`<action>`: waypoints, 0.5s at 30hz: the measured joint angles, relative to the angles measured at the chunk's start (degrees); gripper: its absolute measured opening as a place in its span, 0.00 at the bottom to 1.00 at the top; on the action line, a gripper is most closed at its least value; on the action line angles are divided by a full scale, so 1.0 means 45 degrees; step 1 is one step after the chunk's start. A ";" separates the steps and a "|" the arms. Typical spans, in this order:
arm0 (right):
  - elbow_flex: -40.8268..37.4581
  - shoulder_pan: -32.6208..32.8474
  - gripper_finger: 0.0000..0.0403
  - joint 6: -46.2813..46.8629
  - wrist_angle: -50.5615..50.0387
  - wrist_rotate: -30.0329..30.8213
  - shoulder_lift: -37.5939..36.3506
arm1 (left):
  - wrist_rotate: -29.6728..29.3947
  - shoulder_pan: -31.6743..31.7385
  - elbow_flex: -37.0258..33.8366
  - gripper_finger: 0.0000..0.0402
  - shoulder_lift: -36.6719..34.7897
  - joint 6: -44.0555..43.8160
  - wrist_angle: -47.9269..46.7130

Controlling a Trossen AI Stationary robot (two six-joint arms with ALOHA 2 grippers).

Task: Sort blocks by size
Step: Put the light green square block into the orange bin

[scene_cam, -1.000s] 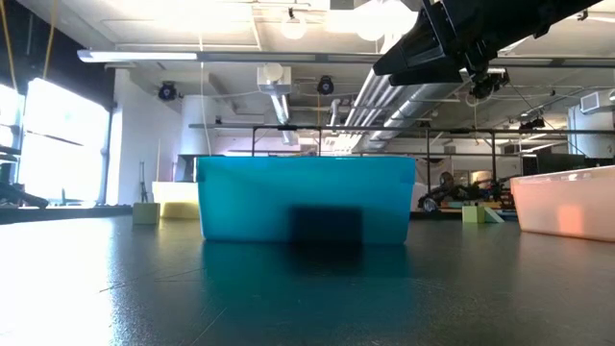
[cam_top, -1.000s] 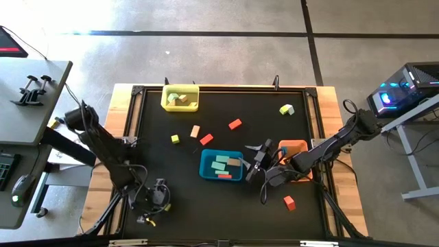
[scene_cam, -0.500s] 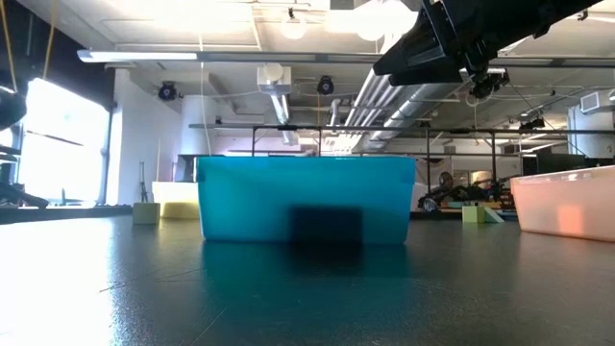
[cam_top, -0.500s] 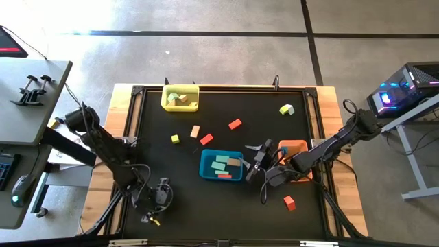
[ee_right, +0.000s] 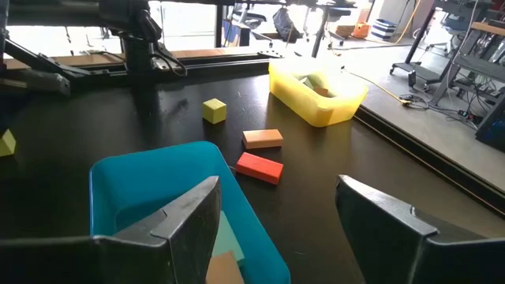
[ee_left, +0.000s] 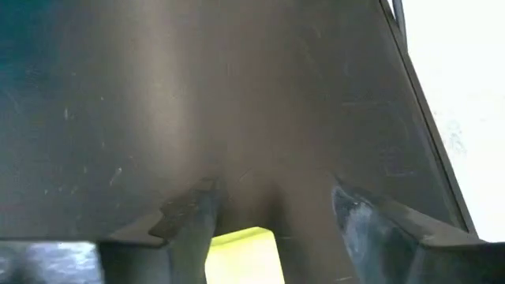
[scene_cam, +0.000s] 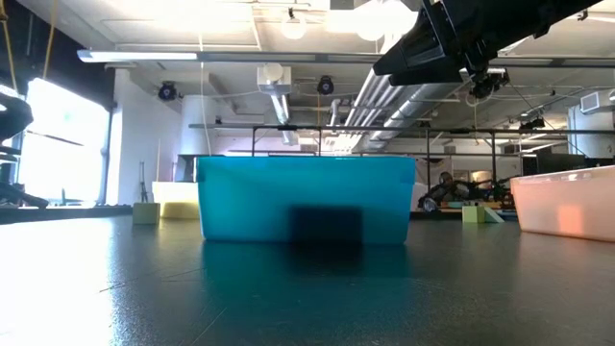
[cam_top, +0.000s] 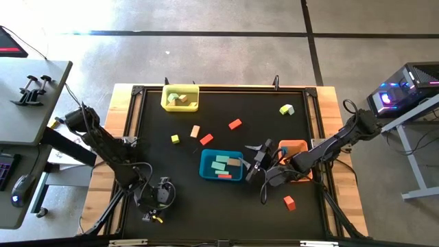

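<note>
My left gripper (cam_top: 159, 204) is open low over the table's near left part. A lime-yellow block (ee_left: 245, 254) lies between its fingers, far back; it is hidden in the high view (cam_top: 153, 219). I cannot tell if it touches a finger. My right gripper (cam_top: 254, 165) is open and empty above the right rim of the blue tray (cam_top: 221, 165). That tray holds pale green, tan and red blocks. Loose blocks lie on the mat: a lime cube (cam_top: 175, 138), a tan block (cam_top: 195, 131), two red ones (cam_top: 206, 139) (cam_top: 235, 124).
A yellow tray (cam_top: 180, 98) with blocks stands at the far left. An orange tray (cam_top: 293, 149) stands right of the right gripper. A lime and pale pair (cam_top: 287, 109) lies far right, a red block (cam_top: 289, 202) near right. A raised frame edges the black mat (cam_top: 226, 206).
My left gripper has gone a little toward the table's right edge, along the near side. My right gripper has kept still.
</note>
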 joint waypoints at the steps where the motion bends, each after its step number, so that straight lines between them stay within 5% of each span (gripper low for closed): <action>1: 0.0000 0.0000 0.61 0.0004 -0.0002 0.0002 0.0000 | 0.0000 0.0047 -0.0001 0.62 0.0000 0.0157 -0.0008; 7: 0.0000 0.0000 0.61 0.0010 -0.0005 0.0000 0.0000 | 0.0696 0.0457 0.0091 0.70 0.0000 0.1259 -0.0506; 15: 0.0005 0.0000 0.61 0.0010 -0.0005 0.0000 0.0000 | -0.0211 -0.0304 0.0795 0.71 0.0025 -0.0494 -0.3319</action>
